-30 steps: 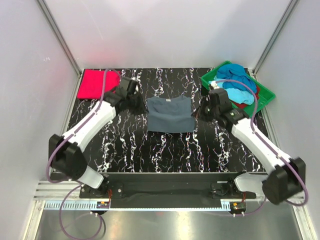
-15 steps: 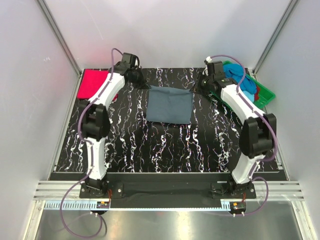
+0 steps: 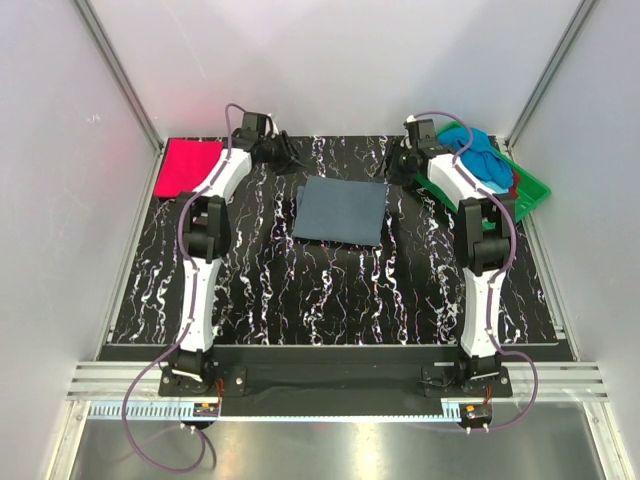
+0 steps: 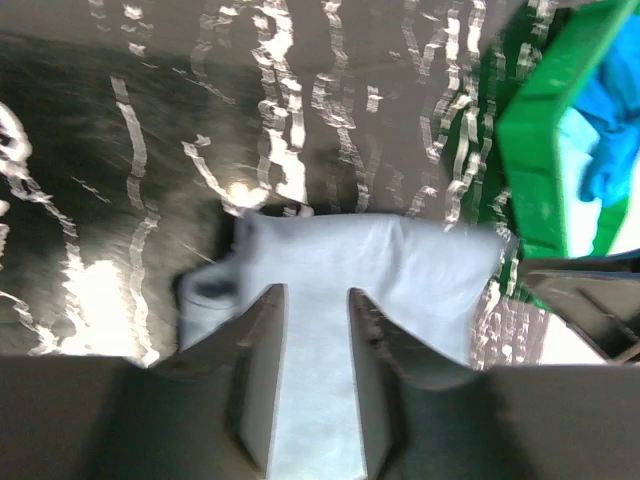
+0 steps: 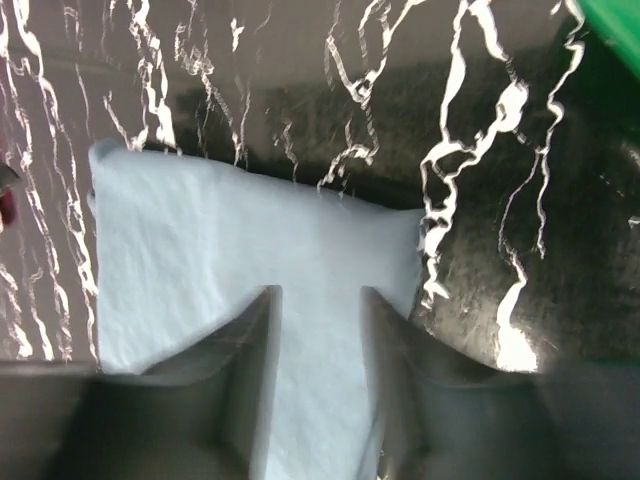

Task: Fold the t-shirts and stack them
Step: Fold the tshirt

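Fingers (image 4: 262, 370) of left gripper (image 3: 287, 156) parted, nothing between them. Poised off the far-left corner of the grey-blue shirt (image 3: 340, 210), arm stretched out toward the far side of the table (image 3: 300, 300). Fingers (image 5: 250, 370) of right gripper (image 3: 398, 166) likewise parted and empty, off the shirt's far-right corner and just beside the green tray (image 3: 532, 190). Grey-blue shirt folded to a plain rectangle, lying flat on the black white-veined tabletop at centre-far, between the two grippers, slightly skewed to the table edges. Pale cloth visible through the finger gap in both wrist views; left wrist view blurred. Red-pink shirt (image 3: 187, 168) folded flat in the far-left corner, well apart from the grey-blue one. Tray in the far-right corner holding a crumpled heap of blue and turquoise shirts (image 3: 485, 158) with a sliver of red cloth (image 3: 514, 186) at the heap's right side. Heap unfolded; count of pieces not discernible.
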Robot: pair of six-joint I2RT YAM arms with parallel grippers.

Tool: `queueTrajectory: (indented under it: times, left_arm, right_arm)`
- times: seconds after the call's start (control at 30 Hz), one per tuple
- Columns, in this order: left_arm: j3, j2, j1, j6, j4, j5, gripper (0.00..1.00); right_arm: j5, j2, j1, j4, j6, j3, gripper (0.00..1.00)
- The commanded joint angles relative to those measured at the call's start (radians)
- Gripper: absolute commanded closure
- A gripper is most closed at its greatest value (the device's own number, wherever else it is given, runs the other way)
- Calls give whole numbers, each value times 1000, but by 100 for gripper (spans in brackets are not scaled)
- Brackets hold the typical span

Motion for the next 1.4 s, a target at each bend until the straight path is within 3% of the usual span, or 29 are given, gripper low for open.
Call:
queueTrajectory:
  times: [0.0, 0.1, 0.17, 0.27, 0.5, 0.8, 1.07, 1.1, 1.2, 1.23, 1.37]
  left_arm:
    - [7, -27, 33, 22, 87, 26, 58]
    - [-120, -154, 38, 69, 90, -17, 57]
    - [-226, -243, 30, 94, 124, 1, 58]
    - [-339, -309, -4, 111, 161, 36, 61]
    - [-568, -418, -33, 189, 101, -162, 53]
    - [-617, -348, -51, 233, 61, -157, 48]
    - [-573, -262, -84, 223, 69, -33, 48]
    - [-567, -256, -91, 217, 70, -24, 49]
    - [-580, -249, -97, 194, 69, -13, 66]
    - [-590, -265, -97, 187, 67, -21, 77]
    - [-640, -321, -96, 160, 73, -68, 95]
  right_arm:
    - [-28, 2, -27, -9, -20, 85, 41]
    - [-22, -90, -28, -21, -24, 34, 30]
    - [-44, -133, -28, -21, -21, -30, 31]
    - [-192, -192, -27, -23, -3, -125, 37]
    - [-254, -244, -31, -23, -95, -271, 32]
    - [-384, -230, -31, -9, -155, -392, 27]
    - [-436, -184, -31, 75, -144, -435, 28]
    - [-439, -184, -30, 81, -134, -444, 29]
    - [-441, -190, -31, 107, -120, -477, 33]
    - [-436, -192, -31, 111, -120, -487, 36]
    - [-389, -218, -31, 127, -114, -533, 45]
